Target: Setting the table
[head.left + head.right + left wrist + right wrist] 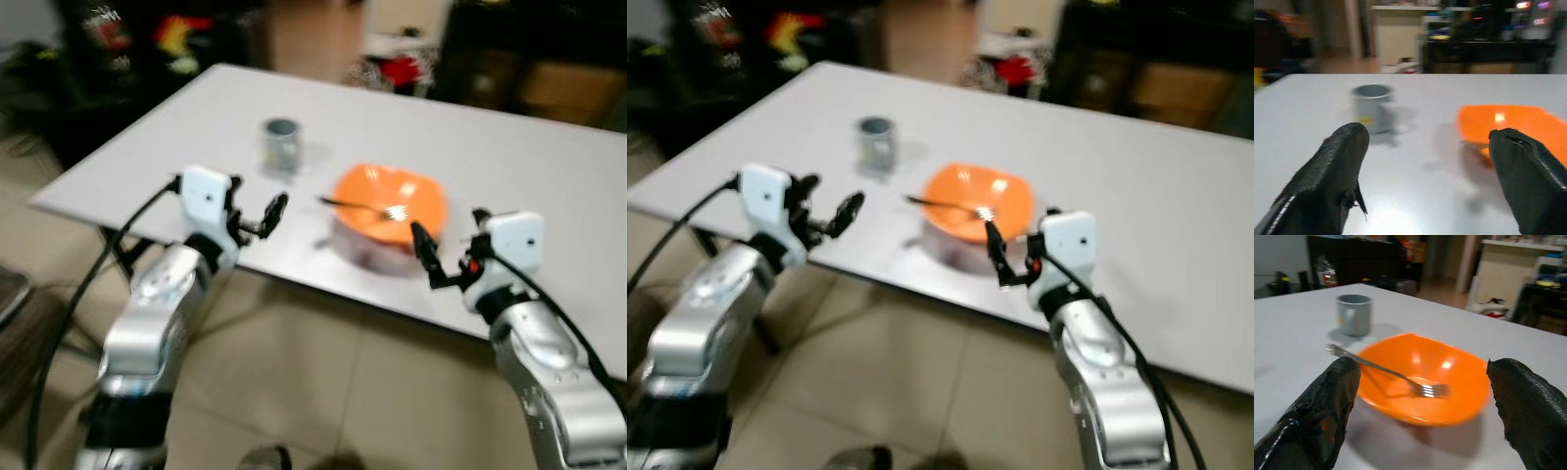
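The orange bowl (390, 208) sits near the table (549, 186) front edge, with the fork (1396, 374) resting inside it, tines down in the basin and handle projecting over the rim toward the grey cup (281, 143). The right gripper (439, 257) hovers just in front of the bowl, fingers spread wide, holding nothing; it is the nearer arm. The left gripper (263, 217) hovers at the table edge, open and empty, facing the gap between cup and bowl.

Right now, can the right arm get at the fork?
Probably yes. The right end effector is open at the table edge facing the orange bowl; the fork lies across it, handle over the rim, with nothing between.
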Robot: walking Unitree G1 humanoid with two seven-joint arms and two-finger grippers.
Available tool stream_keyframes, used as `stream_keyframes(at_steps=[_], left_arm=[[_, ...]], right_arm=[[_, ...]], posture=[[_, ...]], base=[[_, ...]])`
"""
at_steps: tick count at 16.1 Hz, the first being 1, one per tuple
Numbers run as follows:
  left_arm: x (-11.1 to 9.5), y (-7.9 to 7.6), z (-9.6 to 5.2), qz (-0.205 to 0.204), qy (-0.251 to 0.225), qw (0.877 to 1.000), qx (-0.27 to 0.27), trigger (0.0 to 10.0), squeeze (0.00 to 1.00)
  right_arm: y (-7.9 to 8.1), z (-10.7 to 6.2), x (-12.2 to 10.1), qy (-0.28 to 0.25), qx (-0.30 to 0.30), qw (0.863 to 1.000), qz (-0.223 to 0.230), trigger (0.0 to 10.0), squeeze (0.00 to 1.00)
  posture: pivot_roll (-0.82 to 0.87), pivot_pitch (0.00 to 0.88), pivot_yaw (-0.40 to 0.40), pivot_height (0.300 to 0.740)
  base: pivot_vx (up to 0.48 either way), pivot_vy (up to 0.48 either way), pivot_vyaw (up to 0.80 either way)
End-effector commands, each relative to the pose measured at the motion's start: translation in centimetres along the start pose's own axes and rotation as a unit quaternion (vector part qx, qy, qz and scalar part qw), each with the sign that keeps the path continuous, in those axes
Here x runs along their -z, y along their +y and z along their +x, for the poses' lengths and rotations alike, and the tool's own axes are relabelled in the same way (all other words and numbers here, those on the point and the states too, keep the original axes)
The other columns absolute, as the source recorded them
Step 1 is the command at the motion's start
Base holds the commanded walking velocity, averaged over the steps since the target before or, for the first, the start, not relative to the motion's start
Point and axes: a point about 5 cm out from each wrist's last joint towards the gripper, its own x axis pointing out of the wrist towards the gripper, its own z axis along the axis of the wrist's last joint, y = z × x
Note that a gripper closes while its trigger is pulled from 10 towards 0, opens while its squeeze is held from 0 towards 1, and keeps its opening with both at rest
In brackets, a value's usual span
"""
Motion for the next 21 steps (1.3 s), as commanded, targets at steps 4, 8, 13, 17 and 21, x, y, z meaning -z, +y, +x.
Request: stream_keyframes(at_steps=[4, 8, 13, 17, 21], left_arm=[[-0.1, -1.4, 0.3, -0.015, 0.009, 0.999, -0.029, 10.0, 0.09], [0.2, -1.7, -0.1, 0.001, 0.032, 0.999, -0.022, 10.0, 0.07], [0.5, -1.6, -0.2, 0.039, 0.049, 0.997, -0.050, 10.0, 0.00], [0.2, -1.6, -0.3, 0.049, 0.037, 0.997, -0.038, 10.0, 0.00], [0.2, -1.5, -0.3, 0.046, 0.042, 0.998, -0.029, 10.0, 0.00]], right_arm=[[-0.1, -0.2, 0.0, -0.007, 0.008, 1.000, 0.011, 10.0, 0.00], [-0.2, -0.2, 0.3, 0.001, 0.005, 1.000, 0.014, 10.0, 0.00], [-0.2, 0.2, 0.8, 0.013, 0.014, 0.999, 0.036, 10.0, 0.00], [0.0, 0.0, 1.2, 0.015, 0.014, 0.999, 0.045, 10.0, 0.00], [0.3, -0.4, 2.5, 0.037, 0.032, 0.995, 0.091, 10.0, 0.00]], posture=[[0.01, 0.000, 0.020, 0.740], [0.02, 0.000, -0.001, 0.740], [0.04, 0.000, -0.015, 0.740], [0.04, 0.000, 0.009, 0.740], [0.05, 0.000, 0.015, 0.740]], base=[[0.000, 0.000, 0.80], [0.000, 0.000, 0.80], [0.000, 0.000, 0.80], [0.000, 0.000, 0.80], [0.000, 0.255, 0.60]])
